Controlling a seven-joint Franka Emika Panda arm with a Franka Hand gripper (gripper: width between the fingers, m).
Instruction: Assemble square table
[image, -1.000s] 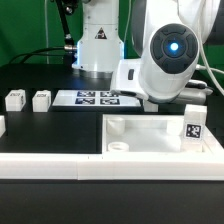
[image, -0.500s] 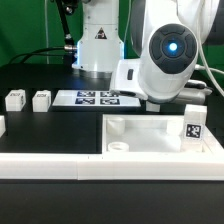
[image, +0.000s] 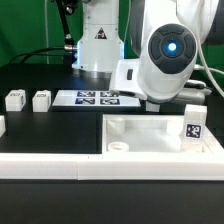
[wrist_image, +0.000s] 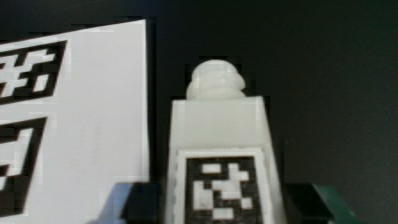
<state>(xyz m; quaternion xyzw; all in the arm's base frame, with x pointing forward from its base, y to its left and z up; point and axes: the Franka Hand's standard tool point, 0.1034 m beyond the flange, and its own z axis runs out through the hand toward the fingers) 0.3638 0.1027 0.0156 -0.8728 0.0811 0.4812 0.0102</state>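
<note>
In the wrist view a white leg block (wrist_image: 222, 130) with a rounded peg end and a black-and-white tag lies between my gripper (wrist_image: 226, 208) fingers (wrist_image: 143, 202). Both fingers press against its sides, over the black table. In the exterior view the arm's wrist housing (image: 168, 58) hides the gripper and this leg. The square table top (image: 150, 126) lies at the front right, with one tagged leg block (image: 192, 129) standing at its right corner. Two more leg blocks (image: 15, 99) (image: 41, 99) lie at the exterior view's left.
The marker board (image: 97, 98) lies just beside the held leg and shows in the wrist view (wrist_image: 80, 110). A long white border rail (image: 60, 166) runs along the front. The robot base (image: 98, 45) stands at the back.
</note>
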